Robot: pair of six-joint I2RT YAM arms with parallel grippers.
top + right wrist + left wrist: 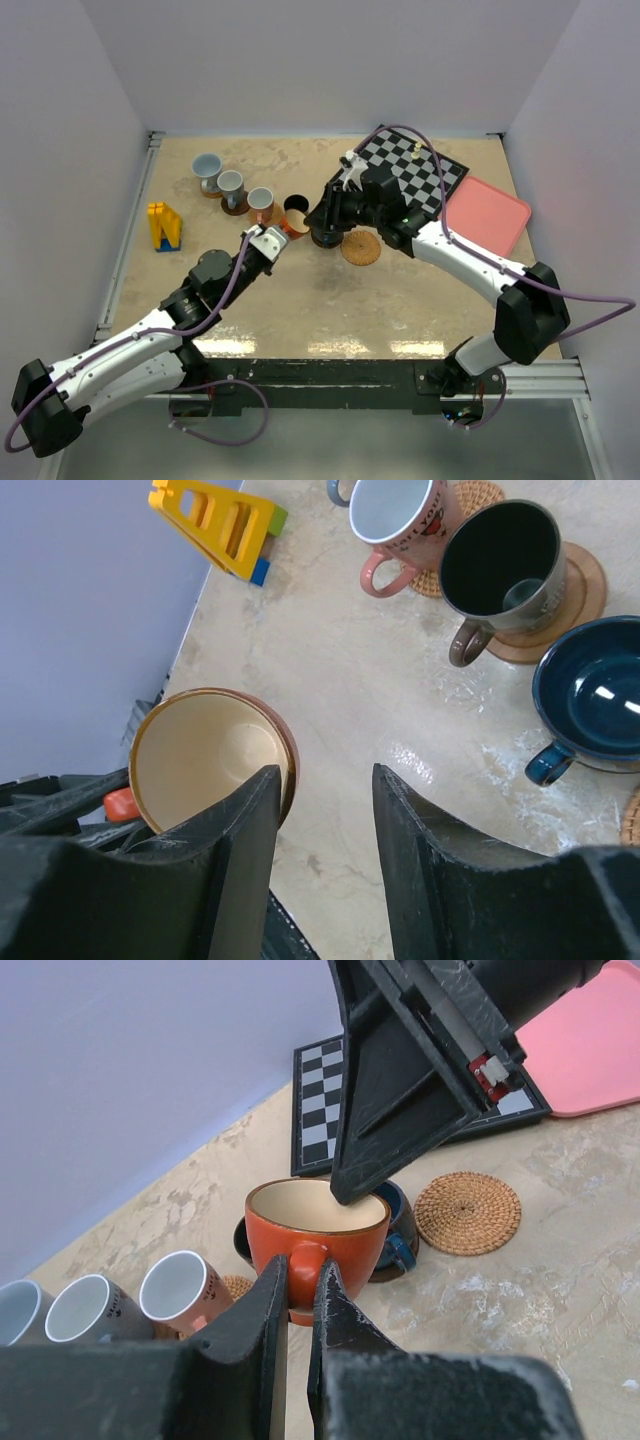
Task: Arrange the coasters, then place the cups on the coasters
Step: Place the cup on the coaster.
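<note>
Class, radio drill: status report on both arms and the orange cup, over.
Left end effector shut on orange cup, at its handle. Right end effector open at its rim. Dark blue cup beside it; woven coaster bare.

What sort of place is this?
Likely a robot lab work cell: plain white walls box in the tabletop, a metal rail edges it, and props such as a checkerboard and a pink tray lie on it.

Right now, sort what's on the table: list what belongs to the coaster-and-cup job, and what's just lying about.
Job: orange cup, dark blue cup, black cup, pink cup, grey cup, pale blue cup, woven coaster, wooden coaster.
Lying about: chessboard, pink tray, yellow toy.
</note>
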